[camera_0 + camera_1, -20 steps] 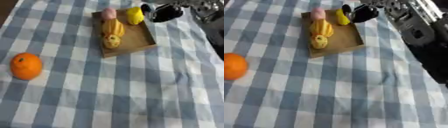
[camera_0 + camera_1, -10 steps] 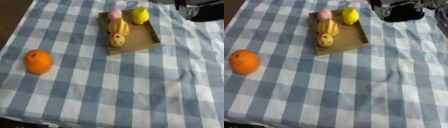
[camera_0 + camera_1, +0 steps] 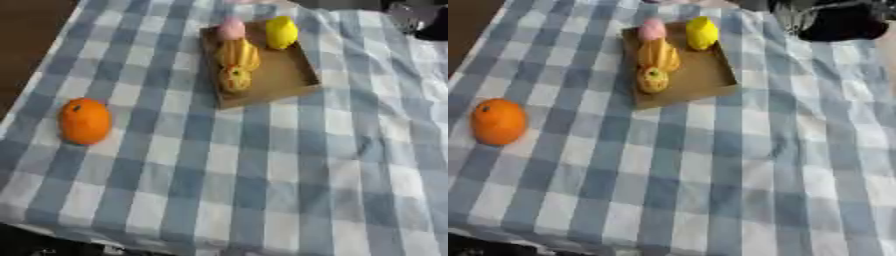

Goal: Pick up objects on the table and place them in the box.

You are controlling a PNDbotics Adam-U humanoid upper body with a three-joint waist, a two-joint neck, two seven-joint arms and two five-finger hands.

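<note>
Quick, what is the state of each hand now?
Left hand: not in view.
Right hand: at the top right corner, blurred; fingers cannot be told, nothing seen held.

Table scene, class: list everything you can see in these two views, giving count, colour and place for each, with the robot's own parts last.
Tablecloth: one, blue and white check, covering the table.
Box: one, brown, shallow, far centre.
Orange: one, orange, on the cloth at left, outside the box.
Yellow fruit: one, far right corner of the box.
Pink item: one, far left corner of the box.
Orange-yellow items: two, along the box's left side.
Right hand: one, black, top right corner; fingers unclear.
</note>
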